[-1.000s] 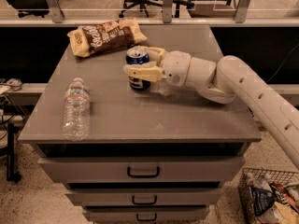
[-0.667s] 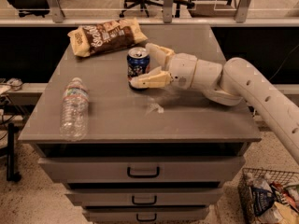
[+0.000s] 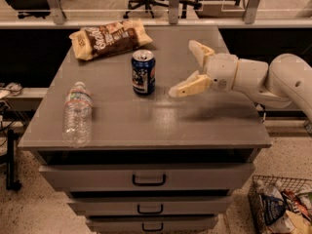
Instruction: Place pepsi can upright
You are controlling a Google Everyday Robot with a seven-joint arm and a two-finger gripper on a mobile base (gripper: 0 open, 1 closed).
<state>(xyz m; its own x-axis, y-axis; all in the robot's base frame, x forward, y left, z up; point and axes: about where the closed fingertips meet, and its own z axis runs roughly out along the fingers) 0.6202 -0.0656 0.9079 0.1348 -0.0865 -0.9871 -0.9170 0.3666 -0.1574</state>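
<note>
Found the tool hovering above the right half of the bench, its two pale fingers spread wide and pinching nothing, the open mouth turned toward nine o'clock. Traced the white arm behind it out toward three o'clock and off the right edge of the view. Located the pepsi can at nine o'clock from the tool, near but clearly apart, with a strip of bare bench top between the can's side and the nearer fingertip. Saw the can standing on its base near the middle of the bench, long axis vertical, silver top up, logo facing the camera. Judged the placing itself as good as done, since nothing touched the can and no lean showed. Judged also that any coming move turned on that nine o'clock bearing: a pull toward three o'clock would run clear, while a drift toward nine would bring the lower finger against the can's side and risk tipping it. Counted only one arm, so no question of which was nearer. Noted, farther out, a brown snack bag lying at eleven o'clock from the can, and a clear water bottle on its side at eight o'clock, both well apart from the tool.
</note>
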